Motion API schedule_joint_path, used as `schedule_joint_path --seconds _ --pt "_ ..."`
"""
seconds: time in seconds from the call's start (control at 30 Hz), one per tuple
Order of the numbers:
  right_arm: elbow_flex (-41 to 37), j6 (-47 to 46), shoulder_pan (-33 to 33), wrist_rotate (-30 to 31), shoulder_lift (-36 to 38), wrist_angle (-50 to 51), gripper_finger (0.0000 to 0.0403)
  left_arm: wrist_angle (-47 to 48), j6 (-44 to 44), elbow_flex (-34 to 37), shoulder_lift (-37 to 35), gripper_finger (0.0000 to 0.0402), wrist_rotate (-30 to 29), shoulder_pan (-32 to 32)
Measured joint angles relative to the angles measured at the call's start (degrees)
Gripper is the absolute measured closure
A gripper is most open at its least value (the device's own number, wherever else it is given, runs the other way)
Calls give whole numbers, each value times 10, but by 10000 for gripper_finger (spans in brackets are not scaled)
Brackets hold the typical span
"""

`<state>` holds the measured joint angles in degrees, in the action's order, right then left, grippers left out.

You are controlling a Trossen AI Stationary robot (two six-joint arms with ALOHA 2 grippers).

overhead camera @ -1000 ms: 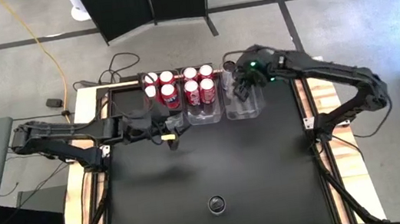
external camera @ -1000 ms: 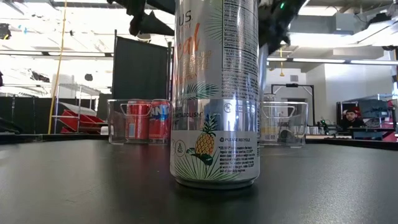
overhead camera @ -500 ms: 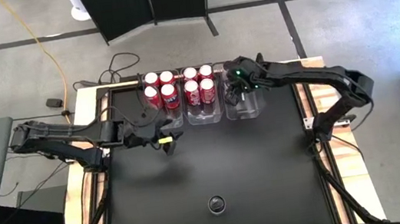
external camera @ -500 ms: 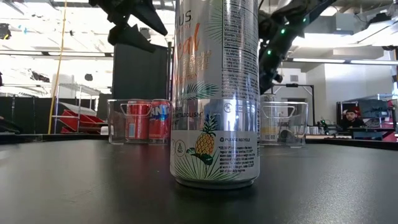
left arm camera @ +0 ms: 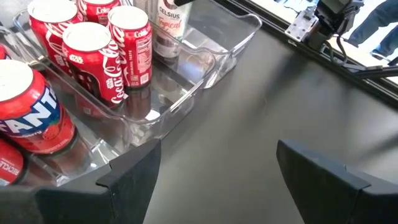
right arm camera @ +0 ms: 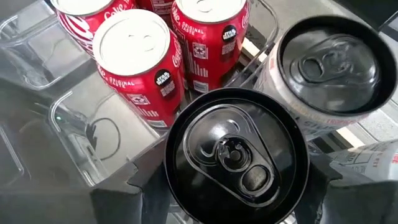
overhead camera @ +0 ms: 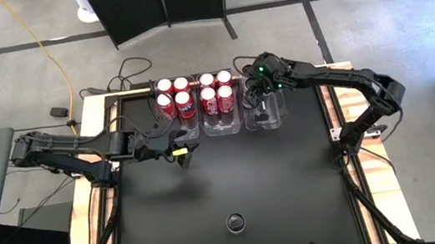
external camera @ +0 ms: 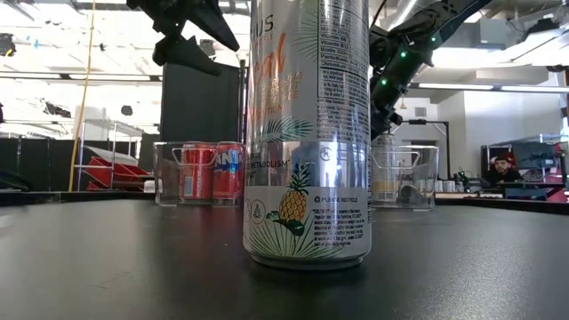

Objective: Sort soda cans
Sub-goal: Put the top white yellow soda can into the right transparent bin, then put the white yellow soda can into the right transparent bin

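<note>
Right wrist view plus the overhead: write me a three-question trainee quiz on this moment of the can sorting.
1. True or false: the right gripper is shut on a dark-topped can.
2. Which bin does it hang over? A) left B) middle C) right bin
3. Fill in: the lone can stands near the table's ___ edge.

Key: 1 true; 2 C; 3 near (front).

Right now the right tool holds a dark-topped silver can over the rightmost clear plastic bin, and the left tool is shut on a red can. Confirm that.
Not quite. The left tool is open and empty, above the black table; the left wrist view shows nothing between its fingers. The right tool does hold the dark-topped silver can over the rightmost clear plastic bin.
</note>
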<state>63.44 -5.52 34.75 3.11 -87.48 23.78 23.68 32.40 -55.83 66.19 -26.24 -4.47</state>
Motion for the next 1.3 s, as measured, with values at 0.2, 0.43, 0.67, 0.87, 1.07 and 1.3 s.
schedule_joint_path --seconds 0.2,0.43,0.67,0.87,1.07,1.3 --pt "0 0 1 -2 0 2 124 0 0 0 0 86 0 0" --pt "1 2 -6 -2 5 -2 60 19 16 0 0 86 13 -4" --pt "1 -37 -8 15 48 0 33 42 43 0 0 86 19 -42" --pt "1 -94 -43 36 138 -2 38 45 49 0 0 86 14 -78" --pt "1 -141 -158 -20 216 45 39 16 -58 0 0 86 93 -104" --pt "0 -246 -366 -57 237 65 39 -44 -148 0 15 86 182 -116"
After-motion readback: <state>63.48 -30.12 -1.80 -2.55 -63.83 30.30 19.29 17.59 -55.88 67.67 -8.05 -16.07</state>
